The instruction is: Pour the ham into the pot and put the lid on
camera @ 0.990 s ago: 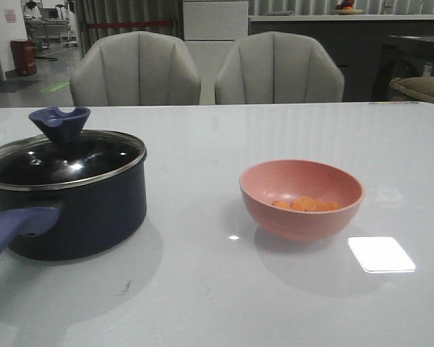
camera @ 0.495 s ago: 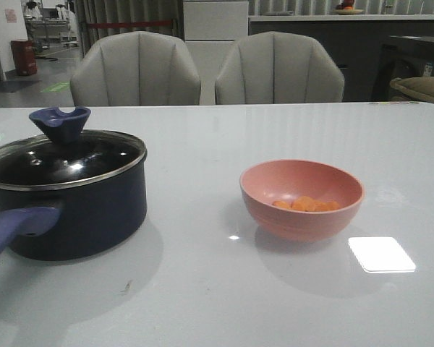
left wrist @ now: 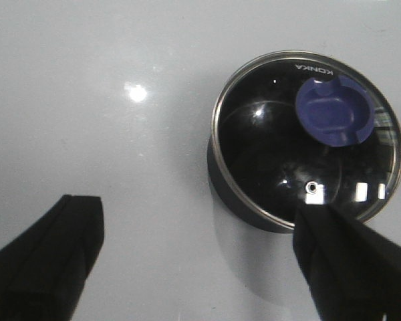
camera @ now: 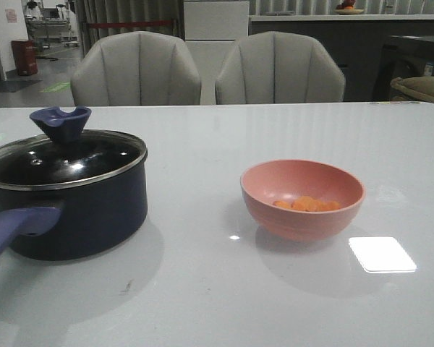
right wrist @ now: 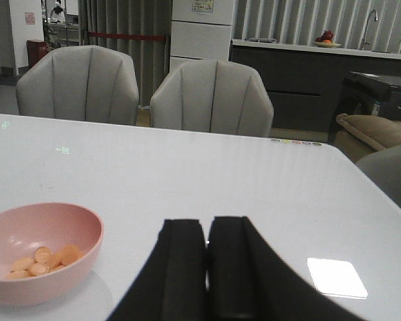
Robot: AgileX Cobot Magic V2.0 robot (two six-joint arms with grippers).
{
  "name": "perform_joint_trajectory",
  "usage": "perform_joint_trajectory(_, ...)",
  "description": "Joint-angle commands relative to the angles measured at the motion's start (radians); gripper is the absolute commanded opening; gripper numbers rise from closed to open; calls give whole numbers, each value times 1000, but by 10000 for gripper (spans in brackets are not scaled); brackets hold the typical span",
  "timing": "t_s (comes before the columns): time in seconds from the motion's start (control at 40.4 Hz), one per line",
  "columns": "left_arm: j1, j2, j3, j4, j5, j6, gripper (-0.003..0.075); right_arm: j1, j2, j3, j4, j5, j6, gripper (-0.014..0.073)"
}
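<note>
Front view: white glossy worktop fills the frame, two grey chairs behind its far edge. Pot sits at the left side, dark navy, blue-purple handle pointing toward the camera and left. Lid on the pot, seated on its rim, glass with metal edge, blue notched knob upright on top. Pink bowl stands right of centre, well apart from the pot, upright. Ham lies in the bowl bottom, small orange pieces bunched together. Bright rectangular glare patch on the worktop near the bowl.

Left wrist view: left fingers spread wide apart, holding nothing, above the worktop beside the lidded pot; one finger tip overlaps the lid edge in the picture, contact can't be told.

Right wrist view: right fingers pressed together, nothing between them, bowl with ham off to one side, not touching.
</note>
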Motion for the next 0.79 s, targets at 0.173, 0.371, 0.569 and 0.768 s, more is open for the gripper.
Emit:
perform_joint_trajectory(0.173, -236, 211, -187, 77, -31, -103, 625, -5, -21, -4, -13, -84, -2, 160)
perform_joint_trajectory(0.371, -330, 380, -320, 217, 25, -268, 625, -5, -22, -4, -13, -84, -2, 160)
perform_joint_trajectory(0.569, -345, 510, -428, 217, 71, -308, 625, -5, -22, -4, -13, -84, -2, 160)
perform_joint_trajectory(0.768, -345, 584, -485, 240, 126, -352, 625, -5, -22, -4, -13, -84, -2, 160)
